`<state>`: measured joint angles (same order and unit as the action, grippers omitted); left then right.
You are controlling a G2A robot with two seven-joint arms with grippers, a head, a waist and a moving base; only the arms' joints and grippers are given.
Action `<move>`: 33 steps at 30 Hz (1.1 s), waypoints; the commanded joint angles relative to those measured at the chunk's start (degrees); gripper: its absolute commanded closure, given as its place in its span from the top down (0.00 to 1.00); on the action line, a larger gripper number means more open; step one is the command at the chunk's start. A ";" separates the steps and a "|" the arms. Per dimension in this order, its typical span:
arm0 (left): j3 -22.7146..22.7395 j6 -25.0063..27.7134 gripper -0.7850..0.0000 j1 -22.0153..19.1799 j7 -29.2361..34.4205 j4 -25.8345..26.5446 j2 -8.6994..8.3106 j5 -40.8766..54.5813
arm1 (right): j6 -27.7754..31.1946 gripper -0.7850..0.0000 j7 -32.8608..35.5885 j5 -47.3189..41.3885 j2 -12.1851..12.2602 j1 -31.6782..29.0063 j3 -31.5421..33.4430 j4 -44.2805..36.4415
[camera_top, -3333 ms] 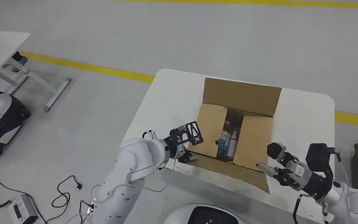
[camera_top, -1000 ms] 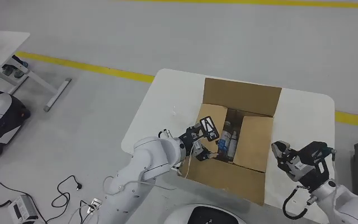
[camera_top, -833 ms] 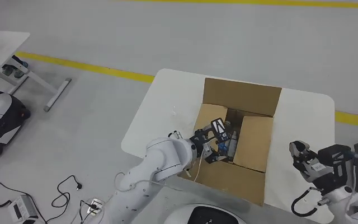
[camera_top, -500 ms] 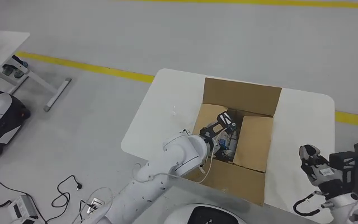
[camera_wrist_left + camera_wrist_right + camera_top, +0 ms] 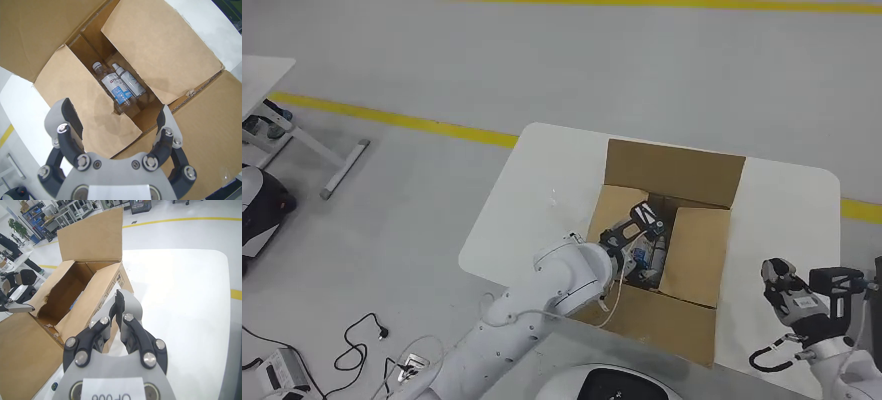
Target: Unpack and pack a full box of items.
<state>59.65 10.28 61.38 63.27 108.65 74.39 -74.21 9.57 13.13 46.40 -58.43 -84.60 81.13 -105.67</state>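
The white bench point(image 5: 532, 190) has rounded corners. One cardboard box point(image 5: 674, 172) stands directly on it, about midway between its left and right ends and reaching toward the near edge, its flaps open. White bench top shows to the box's left and right.

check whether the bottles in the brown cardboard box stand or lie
Lying: clear labelled bottle and white spray bottle rest on their sides.

Colours: box point(image 5: 674, 170) and contents.
The box is recorded as plain brown cardboard, the table point(image 5: 532, 190) as white. The clear bottle point(image 5: 117, 91) is capped white and labelled blue-and-white; the spray bottle point(image 5: 131, 83) is white, collared grey. The floor point(image 5: 642, 60) is grey, striped yellow.
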 commanded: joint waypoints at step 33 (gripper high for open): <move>-12.11 -10.39 0.00 -7.54 8.60 -10.97 5.28 -28.47 | 1.40 0.00 1.86 -0.22 -0.97 -0.78 0.74 -1.16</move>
<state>47.21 -0.14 53.62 71.98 97.54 79.66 -102.43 11.01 15.00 46.18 -59.37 -85.32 81.86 -106.81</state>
